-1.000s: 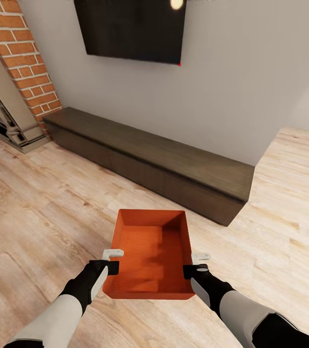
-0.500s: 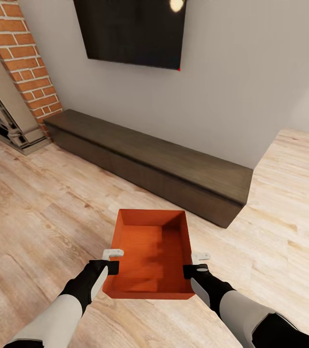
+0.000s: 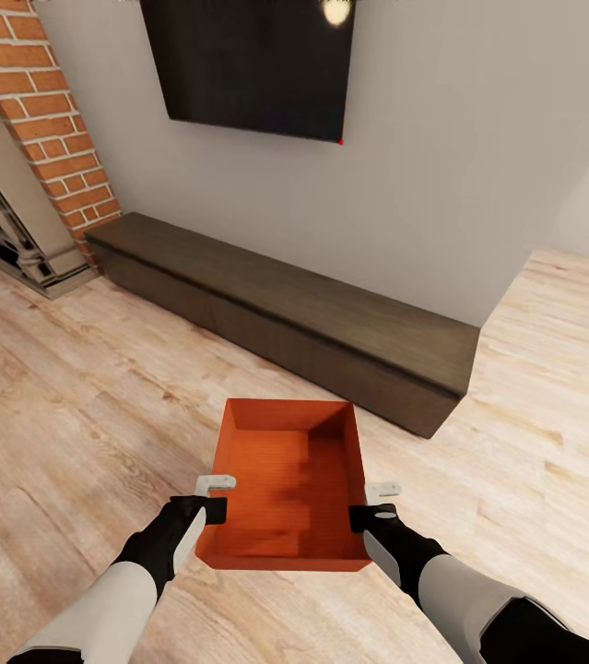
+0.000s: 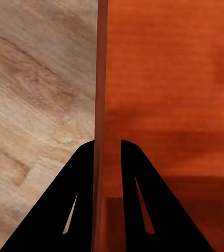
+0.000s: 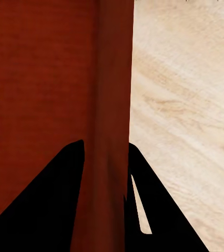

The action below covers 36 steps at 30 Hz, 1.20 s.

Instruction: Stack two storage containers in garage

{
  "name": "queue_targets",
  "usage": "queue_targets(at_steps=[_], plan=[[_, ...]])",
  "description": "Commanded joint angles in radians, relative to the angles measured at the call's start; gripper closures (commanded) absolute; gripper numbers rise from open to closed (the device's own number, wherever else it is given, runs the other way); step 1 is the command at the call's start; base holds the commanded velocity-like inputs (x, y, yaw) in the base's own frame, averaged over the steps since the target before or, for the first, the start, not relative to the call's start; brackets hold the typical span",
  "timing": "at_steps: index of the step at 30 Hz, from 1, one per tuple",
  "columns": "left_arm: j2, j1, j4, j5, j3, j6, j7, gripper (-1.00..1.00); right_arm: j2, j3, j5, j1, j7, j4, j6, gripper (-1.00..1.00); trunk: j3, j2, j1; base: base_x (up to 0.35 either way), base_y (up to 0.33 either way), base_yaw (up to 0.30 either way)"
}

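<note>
Orange-red thin-walled rectangular container (image 3: 285, 480), pinched by both hands, wood-plank floor (image 3: 73, 415)

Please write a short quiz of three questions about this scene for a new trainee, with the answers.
1. True or false: the storage container is held by one gripper alone.
2. What does the left gripper pinch between its fingers?
3. The low dark cabinet stands: A) against the wall under the TV; B) beside a red car.

Key:
1. False; the right gripper holds the other side wall.
2. The container's thin side wall.
3. A
</note>
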Motion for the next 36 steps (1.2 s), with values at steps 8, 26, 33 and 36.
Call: queue_targets(at_steps=[8,26,33,36], plan=[[-0.001,0.001,-0.003,0.001,-0.004,0.006,0.010,1.00,0.001,0.010,-0.007,0.000,-0.001,-0.011,0.005,1.00,0.024,0.056,-0.031,0.000,0.000,0.000],[-0.001,0.001,-0.001,0.001,-0.003,0.006,0.010,1.00,0.001,0.010,-0.007,0.000,-0.001,-0.011,0.005,1.00,0.081,0.182,-0.100,0.000,0.000,0.000],[-0.001,0.001,-0.001,0.001,-0.003,0.006,0.010,1.00,0.001,0.010,-0.007,0.000,-0.001,-0.011,0.004,1.00,0.103,0.231,-0.127,0.000,0.000,0.000],[-0.001,0.000,-0.001,0.001,-0.004,0.006,0.010,1.00,0.001,0.010,-0.007,0.000,-0.001,-0.011,0.004,1.00,0.112,0.252,-0.138,0.000,0.000,0.000]])
